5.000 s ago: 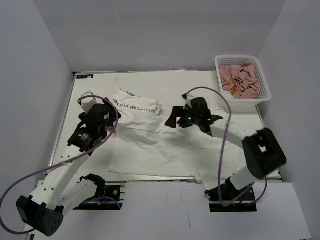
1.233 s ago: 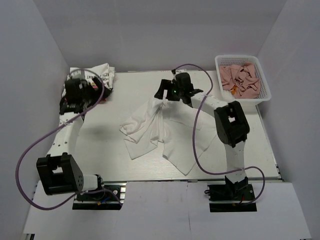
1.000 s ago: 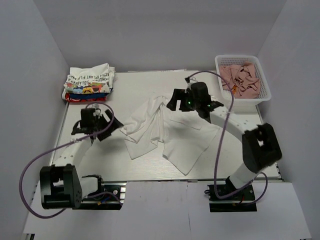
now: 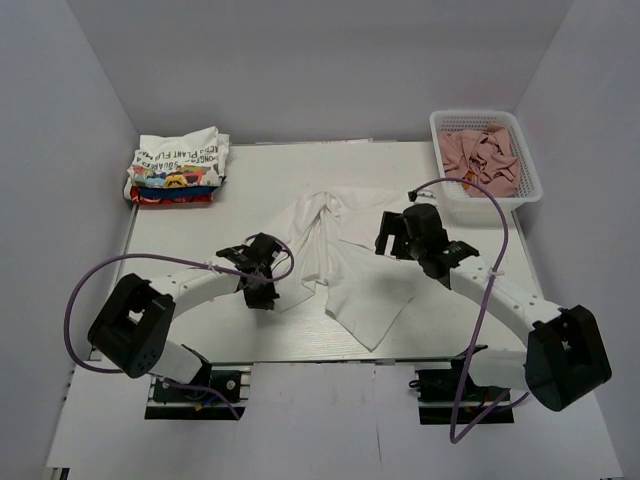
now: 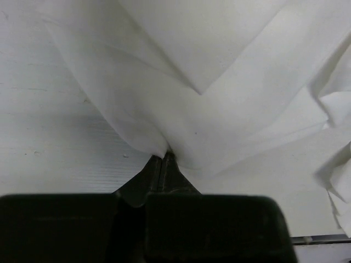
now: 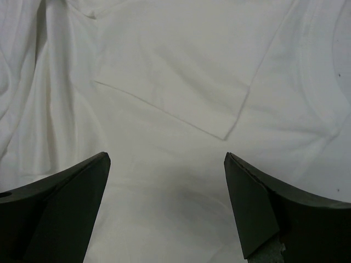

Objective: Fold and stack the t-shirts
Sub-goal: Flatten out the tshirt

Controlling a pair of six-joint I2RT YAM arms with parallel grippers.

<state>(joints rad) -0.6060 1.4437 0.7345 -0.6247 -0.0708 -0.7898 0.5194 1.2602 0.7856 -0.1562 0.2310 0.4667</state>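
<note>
While the plain white t-shirt (image 4: 350, 272) lies bunched in the middle of the table (image 4: 180, 235), the left gripper (image 5: 163, 160) is pinched shut on a fold at the shirt's left edge, presumably to draw that side out flat. The right gripper (image 6: 166, 164) hangs over the shirt's right part, fingers spread wide and holding nothing, probably lining up a matching grip. A stack of folded tees (image 4: 178, 163) sits in the far left corner. A white mesh basket (image 4: 492, 208) of pinkish cloths (image 4: 480, 155) stands at the far right corner.
</note>
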